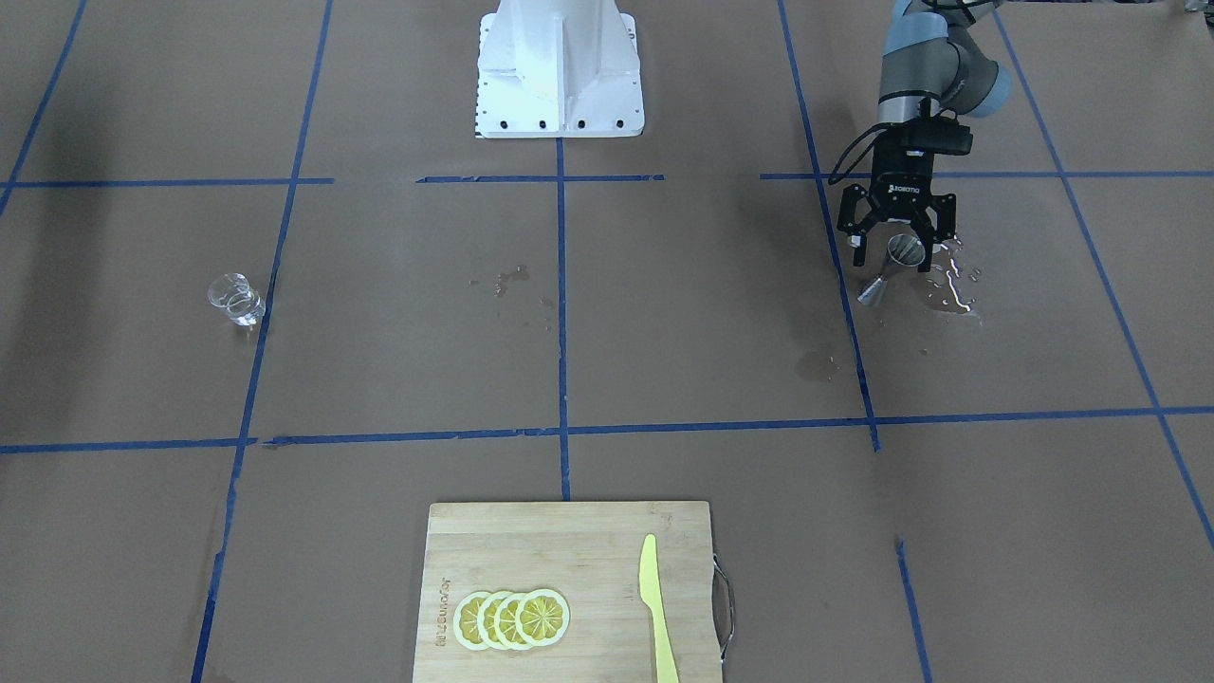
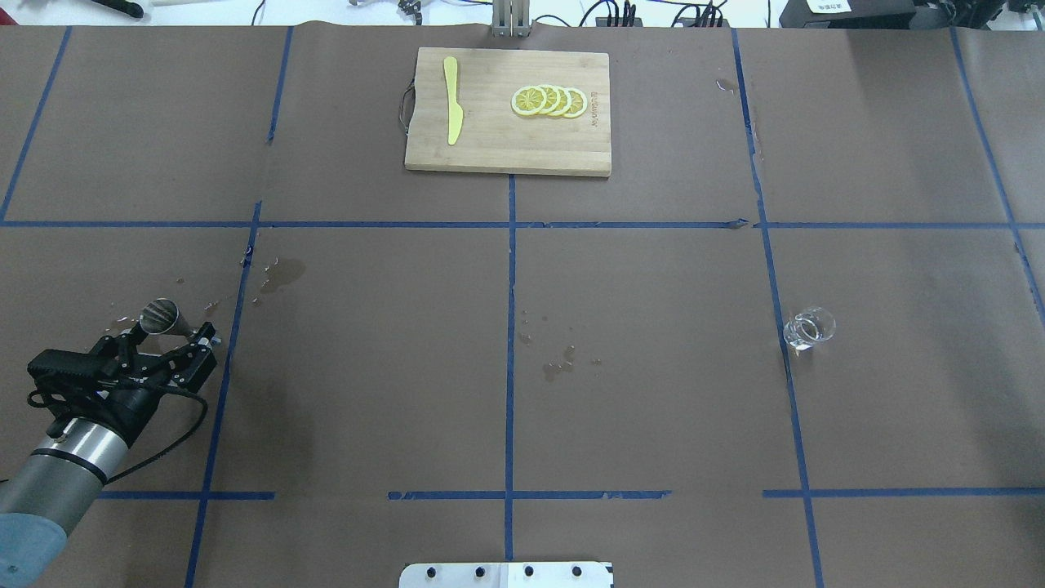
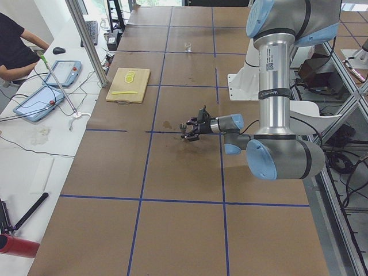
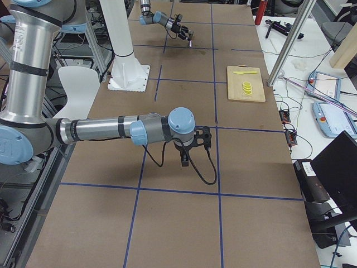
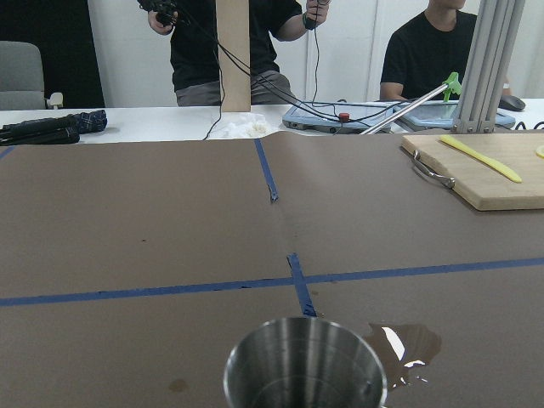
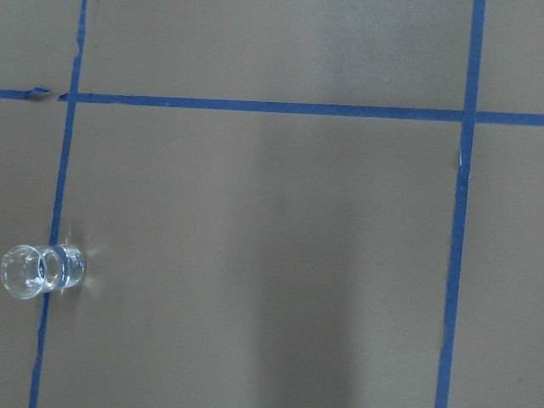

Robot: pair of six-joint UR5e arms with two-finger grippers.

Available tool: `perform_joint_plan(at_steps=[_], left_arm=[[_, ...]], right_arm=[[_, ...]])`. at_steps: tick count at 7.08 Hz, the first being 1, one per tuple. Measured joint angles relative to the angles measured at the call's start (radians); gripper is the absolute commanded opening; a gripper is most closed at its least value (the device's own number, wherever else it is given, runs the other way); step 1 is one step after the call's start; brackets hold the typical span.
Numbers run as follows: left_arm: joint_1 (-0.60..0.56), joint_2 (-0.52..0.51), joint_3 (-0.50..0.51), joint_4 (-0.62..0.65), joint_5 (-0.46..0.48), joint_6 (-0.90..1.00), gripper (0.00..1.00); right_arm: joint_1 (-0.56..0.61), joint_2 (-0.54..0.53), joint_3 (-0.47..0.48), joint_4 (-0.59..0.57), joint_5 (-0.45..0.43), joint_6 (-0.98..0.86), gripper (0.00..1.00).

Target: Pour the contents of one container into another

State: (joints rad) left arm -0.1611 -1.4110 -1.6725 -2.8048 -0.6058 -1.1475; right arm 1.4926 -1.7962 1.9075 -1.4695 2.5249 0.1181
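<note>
The steel jigger (image 1: 892, 268) stands on the brown paper in the left part of the table, with its upper cup (image 5: 304, 365) filling the bottom of the left wrist view. My left gripper (image 1: 896, 254) is open, its fingers spread on either side of the jigger (image 2: 166, 318) without closing on it. The clear glass beaker (image 2: 808, 328) stands alone on the right side, on a blue tape line, and shows at the left edge of the right wrist view (image 6: 41, 270). My right gripper (image 4: 192, 146) hovers over the table in the exterior right view only, and it is open.
A wet puddle (image 1: 953, 285) glistens beside the jigger, and smaller wet stains (image 2: 559, 363) mark the middle. A wooden cutting board (image 2: 506, 151) with lemon slices (image 2: 549, 100) and a yellow knife (image 2: 451, 100) lies at the far edge. People sit beyond the table (image 5: 429, 51).
</note>
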Motion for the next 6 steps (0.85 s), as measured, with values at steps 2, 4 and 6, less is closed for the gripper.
perform_joint_plan(at_steps=[2, 4, 6], left_arm=[[0.000, -0.004, 0.014, -0.007, -0.001, -0.001, 0.71], [0.000, -0.005, 0.017, -0.008, -0.003, -0.001, 0.68], [0.000, -0.005, 0.020, -0.008, -0.008, -0.001, 0.68]], right_arm=[[0.000, 0.000, -0.001, 0.000, 0.000, 0.000, 1.00], [0.000, 0.000, 0.000, 0.000, 0.000, 0.000, 1.00], [0.000, 0.000, 0.000, 0.000, 0.001, 0.000, 1.00]])
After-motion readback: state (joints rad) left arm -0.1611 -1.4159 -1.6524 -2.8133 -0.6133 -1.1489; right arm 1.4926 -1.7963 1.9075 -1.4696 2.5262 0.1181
